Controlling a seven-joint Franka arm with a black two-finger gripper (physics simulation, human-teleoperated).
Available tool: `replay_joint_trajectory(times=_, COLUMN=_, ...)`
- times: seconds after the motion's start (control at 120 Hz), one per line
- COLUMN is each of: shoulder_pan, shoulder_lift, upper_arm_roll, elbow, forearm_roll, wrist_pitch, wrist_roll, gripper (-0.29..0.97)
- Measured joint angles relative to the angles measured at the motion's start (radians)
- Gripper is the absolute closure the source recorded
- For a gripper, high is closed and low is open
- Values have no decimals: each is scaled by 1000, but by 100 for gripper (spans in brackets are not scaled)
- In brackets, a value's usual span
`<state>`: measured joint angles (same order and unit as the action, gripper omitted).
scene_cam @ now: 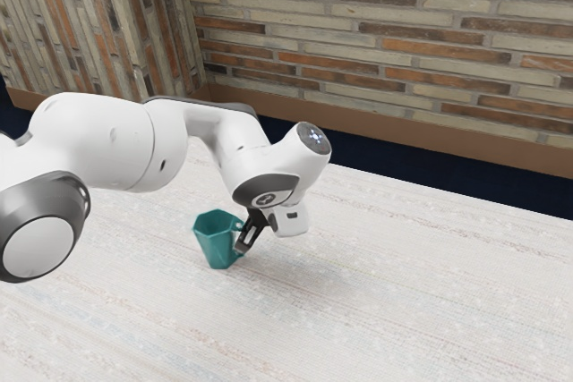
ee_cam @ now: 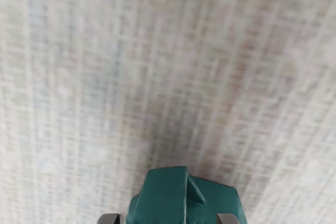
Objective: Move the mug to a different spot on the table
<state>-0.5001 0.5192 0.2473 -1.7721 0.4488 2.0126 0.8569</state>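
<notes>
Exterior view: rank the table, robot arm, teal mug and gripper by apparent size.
Largest to smallest:
1. table
2. robot arm, though its near joint sits close to the camera and looks inflated
3. teal mug
4. gripper, slightly smaller than the mug

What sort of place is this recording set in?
Probably a simulated indoor room: a mostly cream, orange and brown brick wall with a brown skirting board stands behind a pale woven-textured table and a teal faceted mug.
</notes>
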Motion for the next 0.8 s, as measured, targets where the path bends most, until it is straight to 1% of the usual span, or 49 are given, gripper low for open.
replay_joint_trajectory(times=0.1, shoulder_pan=0, shoulder_lift=0, upper_arm_roll=0, elbow=0, forearm_roll=-2, wrist_pitch=1, wrist_roll=1, gripper=36)
replay_joint_trajectory(times=0.183, shoulder_pan=-2, shoulder_lift=0, upper_arm_roll=0, elbow=0, forearm_roll=-5, wrist_pitch=2, wrist_roll=1, gripper=28)
replay_joint_trajectory(times=0.358, shoulder_pan=-5, shoulder_lift=0, upper_arm_roll=-3, elbow=3, forearm_roll=-25, wrist_pitch=18, wrist_roll=1, gripper=19)
replay_joint_trajectory(times=0.492, shoulder_pan=-21, shoulder_lift=-9, upper_arm_roll=-14, elbow=29, forearm_roll=-71, wrist_pitch=43, wrist_roll=1, gripper=13)
replay_joint_trajectory(times=0.542, shoulder_pan=-29, shoulder_lift=-35, upper_arm_roll=-14, elbow=40, forearm_roll=-103, wrist_pitch=48, wrist_roll=1, gripper=10)
replay_joint_trajectory(times=0.575, shoulder_pan=-35, shoulder_lift=-71, upper_arm_roll=-14, elbow=44, forearm_roll=-121, wrist_pitch=51, wrist_roll=1, gripper=9)
replay_joint_trajectory(times=0.633, shoulder_pan=-32, shoulder_lift=-187, upper_arm_roll=-14, elbow=47, forearm_roll=-158, wrist_pitch=53, wrist_roll=-2, gripper=6)
replay_joint_trajectory(times=0.667, shoulder_pan=-8, shoulder_lift=-260, upper_arm_roll=-14, elbow=51, forearm_roll=-179, wrist_pitch=46, wrist_roll=-11, gripper=6)
replay_joint_trajectory(times=0.7, shoulder_pan=40, shoulder_lift=-322, upper_arm_roll=-13, elbow=76, forearm_roll=-211, wrist_pitch=21, wrist_roll=-28, gripper=5)
replay_joint_trajectory(times=0.742, shoulder_pan=124, shoulder_lift=-379, upper_arm_roll=-14, elbow=116, forearm_roll=-260, wrist_pitch=-30, wrist_roll=-60, gripper=4)
replay_joint_trajectory(times=0.8, shoulder_pan=261, shoulder_lift=-431, upper_arm_roll=-16, elbow=172, forearm_roll=-356, wrist_pitch=-114, wrist_roll=-120, gripper=3)
